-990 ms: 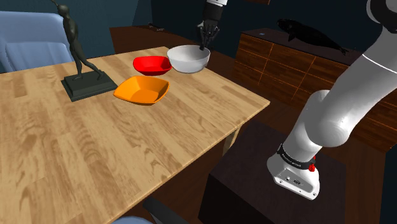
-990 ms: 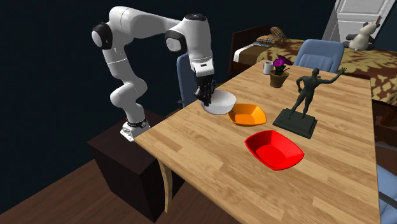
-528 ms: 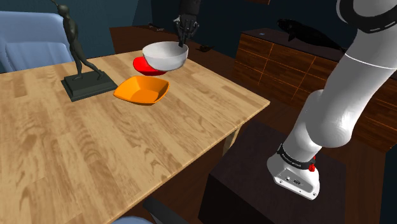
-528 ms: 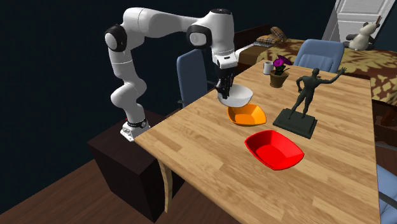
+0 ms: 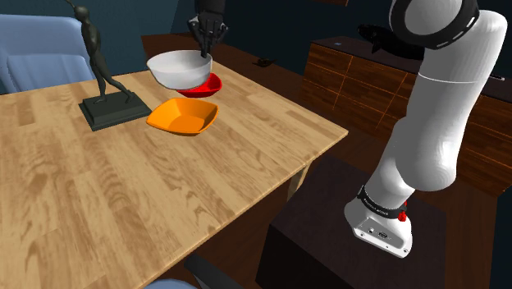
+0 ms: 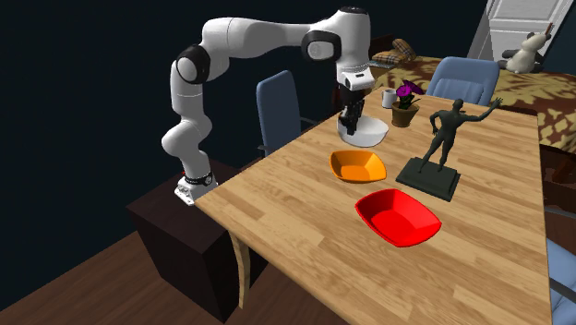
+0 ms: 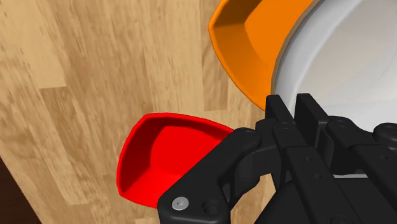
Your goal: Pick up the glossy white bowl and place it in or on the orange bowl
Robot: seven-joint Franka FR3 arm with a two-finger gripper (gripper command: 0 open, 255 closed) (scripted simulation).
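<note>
My gripper [image 5: 203, 51] is shut on the rim of the glossy white bowl [image 5: 176, 68] and holds it in the air above the wooden table [image 5: 98, 189]. The orange bowl [image 5: 184, 116] rests on the table just below and in front of the white bowl in the shoulder view. In the second exterior view the gripper [image 6: 351, 120] holds the white bowl [image 6: 369, 133] beyond the orange bowl [image 6: 358, 166]. In the wrist view the black fingers [image 7: 284, 109] clasp the white bowl's [image 7: 347, 63] rim, with the orange bowl [image 7: 245, 44] partly under it.
A red bowl [image 5: 207, 85] lies behind the white bowl. A dark statue [image 5: 102, 78] on a square base stands beside the orange bowl. A potted plant [image 6: 404, 103] and mug [image 6: 388, 97] stand at the table's far end. A blue chair [image 6: 282, 106] is nearby.
The gripper has carried the white bowl towards the shoulder view's left, from beside the red bowl to a spot above the table near the orange bowl. It stayed shut on the rim.
</note>
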